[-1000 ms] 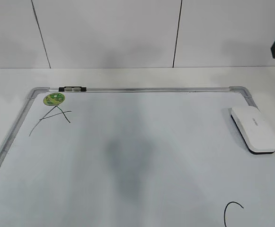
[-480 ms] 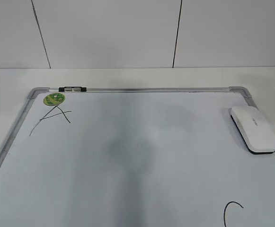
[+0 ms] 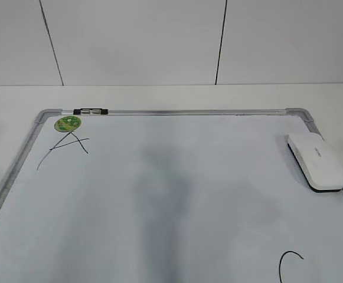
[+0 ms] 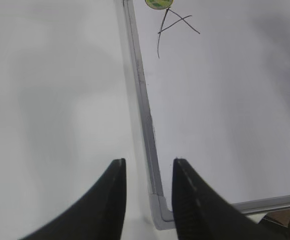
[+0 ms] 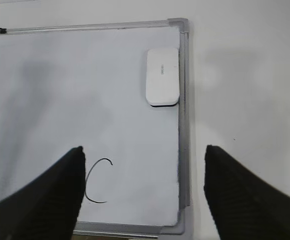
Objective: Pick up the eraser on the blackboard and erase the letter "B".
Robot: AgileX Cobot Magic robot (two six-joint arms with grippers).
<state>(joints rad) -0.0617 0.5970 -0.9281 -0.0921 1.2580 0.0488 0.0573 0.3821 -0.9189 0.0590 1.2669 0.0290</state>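
Right wrist view: eraser lay at twelve o'clock from my right gripper, jaws wide and empty.
Its long axis ran toward me beside the blackboard frame; my left gripper, narrowly parted, sat farther off.

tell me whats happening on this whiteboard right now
Nothing is being handled yet. The white plastic block eraser lies untouched by the right frame of the large grey-framed white board. The right tool hangs open above that side, near a handwritten black C. The left tool sits over the board's left frame, slightly apart. No B is visible.
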